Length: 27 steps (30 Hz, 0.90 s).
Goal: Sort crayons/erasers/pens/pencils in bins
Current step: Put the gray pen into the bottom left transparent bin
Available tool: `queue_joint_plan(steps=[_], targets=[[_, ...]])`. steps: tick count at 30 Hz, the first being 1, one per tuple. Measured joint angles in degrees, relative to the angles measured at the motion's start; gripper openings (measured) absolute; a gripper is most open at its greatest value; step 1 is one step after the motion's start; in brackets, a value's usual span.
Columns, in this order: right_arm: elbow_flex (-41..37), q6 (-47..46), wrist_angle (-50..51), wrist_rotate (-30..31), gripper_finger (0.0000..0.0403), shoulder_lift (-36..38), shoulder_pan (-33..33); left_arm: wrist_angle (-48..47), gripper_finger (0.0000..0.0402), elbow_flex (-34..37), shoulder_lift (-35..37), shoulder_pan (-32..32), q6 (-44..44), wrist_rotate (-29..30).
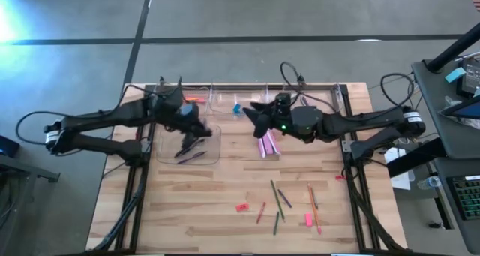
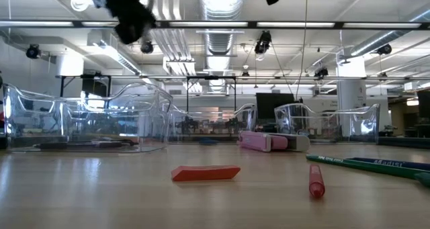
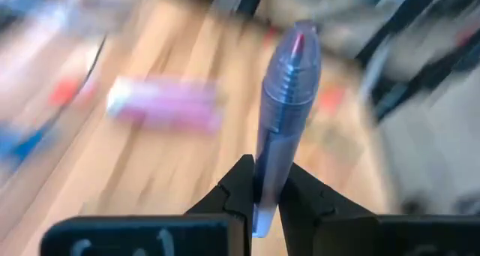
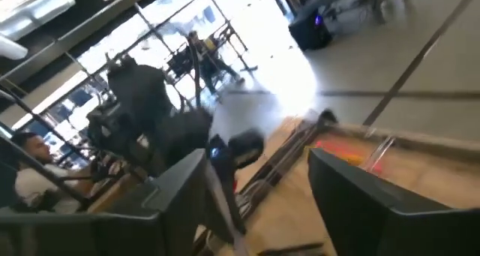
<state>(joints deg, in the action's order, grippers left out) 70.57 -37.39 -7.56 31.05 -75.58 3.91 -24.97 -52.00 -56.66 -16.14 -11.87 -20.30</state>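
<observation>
High view: The left hand (image 1: 196, 126) hangs over the wide clear bin (image 1: 187, 145) at the left of the wooden worktop (image 1: 225, 196), with dark pens lying in that bin. The right hand (image 1: 253, 113) sits near the rear middle of the worktop, close to a narrower clear bin (image 1: 229, 98) that contains a small blue eraser (image 1: 237, 107). A pink block (image 1: 268, 145) lies just in front of the right hand. Loose coloured sticks (image 1: 276, 198) are scattered on the front half of the worktop, with a red eraser (image 1: 241, 207) and a pink eraser (image 1: 308, 220) among them.

Low view: A row of clear bins (image 2: 87, 125) stands across the far side of the worktop. The red eraser (image 2: 205, 172) lies flat in the foreground, a red crayon (image 2: 316, 180) lies to its right, and green pencils (image 2: 366, 167) lie farther right. The pink block (image 2: 263, 141) lies in front of the bins.

Left wrist view: The left hand (image 3: 266, 192) is clenched on a translucent blue-grey pen (image 3: 289, 91), which projects forward from between the fingers. The pink block (image 3: 165, 106) lies on the worktop beyond it, blurred.

Right wrist view: The right hand (image 4: 259, 196) is released, its two fingers standing well apart with nothing between them. The other arm (image 4: 142, 121) shows farther off, with a person in the room beyond.
</observation>
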Motion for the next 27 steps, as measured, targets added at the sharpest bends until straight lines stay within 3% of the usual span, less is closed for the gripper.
queue_joint_plan(steps=[3, 6, 9, 11, 16, 20, 24, 27], targets=[[0.0, 3.3, -0.3, 5.1, 0.0239, 1.5, 0.1, -15.9, 0.0023, -0.4, 2.0, 0.0, 6.0, 5.5], [0.0, 4.8, -0.2, 14.0, 0.0241, 2.4, 0.8, -27.1, 0.0023, -0.5, 2.7, 0.1, 9.2, 11.2], [0.0, 4.7, -0.2, 23.7, 0.0237, 2.7, 1.5, -32.8, 0.0023, -0.5, 2.4, 0.1, 10.5, 16.2], [0.0, 4.6, -0.3, 26.6, 0.0234, 2.7, 1.5, -34.2, 0.0026, -0.4, 1.9, 0.1, 11.4, 18.9], [0.0, 4.4, -0.2, 27.5, 0.0233, 2.7, 1.4, -36.2, 0.0029, -0.2, -0.9, 0.1, 13.6, 23.9], [0.0, 4.9, 0.0, 27.5, 0.0233, 2.7, 1.4, -37.4, 0.0031, -0.1, -4.5, 0.1, 16.1, 24.3], [0.0, 5.3, 1.9, 26.2, 0.0233, 2.8, 1.8, -37.4, 0.0032, -0.1, -8.0, 0.1, 20.1, 20.0], [0.0, 5.5, 4.2, 20.5, 0.0233, 3.4, 1.8, -37.4, 0.0046, -0.1, -10.2, 0.1, 21.7, 16.9]])
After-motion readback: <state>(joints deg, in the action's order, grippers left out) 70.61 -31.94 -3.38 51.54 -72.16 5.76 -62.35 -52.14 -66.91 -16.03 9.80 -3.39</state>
